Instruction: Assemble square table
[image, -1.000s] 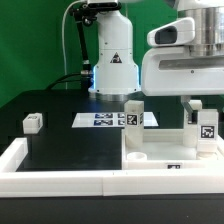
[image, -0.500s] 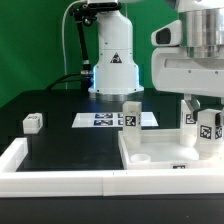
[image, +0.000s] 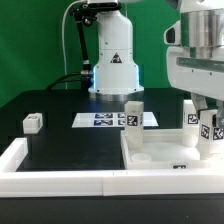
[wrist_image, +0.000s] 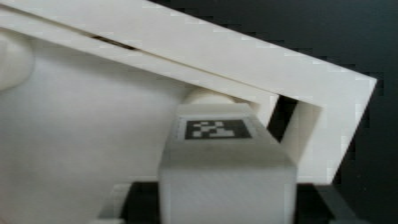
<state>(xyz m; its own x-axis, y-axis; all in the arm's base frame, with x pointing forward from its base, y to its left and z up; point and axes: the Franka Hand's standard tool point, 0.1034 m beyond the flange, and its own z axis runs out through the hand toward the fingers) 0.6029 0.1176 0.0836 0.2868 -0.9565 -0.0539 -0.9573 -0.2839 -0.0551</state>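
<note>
The gripper is at the exterior view's right, its fingers clamped on a tagged leg at the square slab's right-hand edge; a second leg stands upright on its far corner

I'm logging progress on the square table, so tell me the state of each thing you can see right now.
tabletop: lying flat.
far-corner leg: standing upright on the tabletop.
held leg: upright, clamped in the gripper at the tabletop's right side in the exterior view.
leg behind it: upright; whether it is attached can't be told.
loose leg: lying alone, away from the tabletop.
gripper: shut on the held leg.
</note>
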